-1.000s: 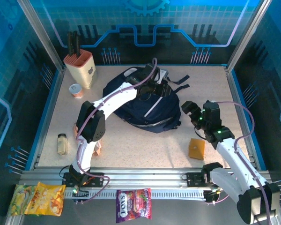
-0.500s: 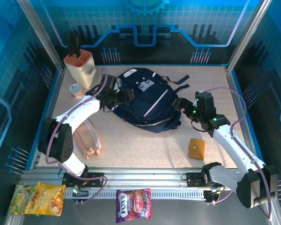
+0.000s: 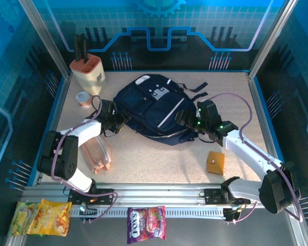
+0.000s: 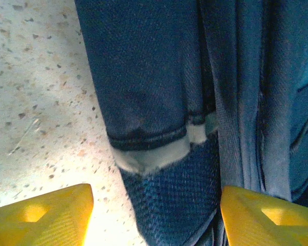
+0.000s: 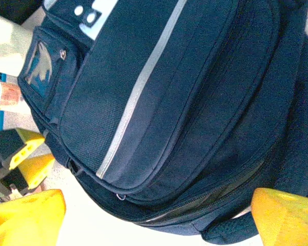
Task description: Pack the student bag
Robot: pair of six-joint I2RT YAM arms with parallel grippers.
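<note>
The speckled beige tabletop (image 3: 159,161) holds a pink pouch and an orange-brown wallet in front of the large dark navy fabric backpack (image 3: 154,105). Behind its left side stand a beige knife block (image 3: 90,76) and a small round can (image 3: 83,98). The left gripper (image 3: 118,120) and right gripper (image 3: 185,121) crowd its near corners.

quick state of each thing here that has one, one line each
student bag, lying flat, front up, front pocket looks zipped
left tool, open, straddling the bag's edge
right tool, open, over the bag
knife block, upright, knives in it
small can, upright
</note>
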